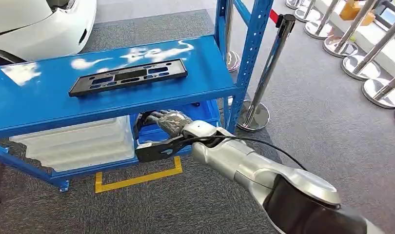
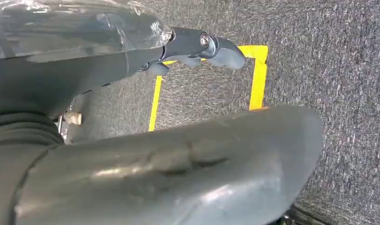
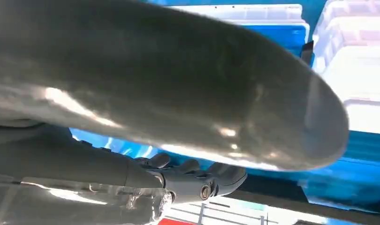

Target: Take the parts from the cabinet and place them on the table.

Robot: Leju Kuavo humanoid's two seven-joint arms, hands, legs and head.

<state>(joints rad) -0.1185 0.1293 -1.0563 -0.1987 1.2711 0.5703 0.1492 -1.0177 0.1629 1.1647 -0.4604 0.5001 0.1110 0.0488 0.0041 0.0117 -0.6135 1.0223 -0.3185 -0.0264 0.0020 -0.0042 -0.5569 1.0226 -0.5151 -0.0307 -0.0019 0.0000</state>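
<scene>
A long black slotted plate (image 1: 128,76) lies flat on the upper shelf of the blue rack (image 1: 34,109). My right hand (image 1: 167,121) reaches under that shelf, its fingers over the rim of a blue bin (image 1: 207,111) on the lower shelf. In the right wrist view the thick thumb (image 3: 178,93) and the dark fingers (image 3: 197,180) are apart, with nothing between them; the blue bin (image 3: 277,33) lies beyond. My left hand (image 2: 178,164) hangs over the carpet, its fingers (image 2: 202,47) spread and holding nothing.
A white ribbed bin (image 1: 78,141) fills the lower shelf's left side. A rack upright (image 1: 246,63) and a chrome stanchion (image 1: 258,114) stand close to the right of my arm. More stanchions line the far right. Yellow floor tape (image 1: 137,179) marks the rack's foot. A white car (image 1: 39,19) is behind.
</scene>
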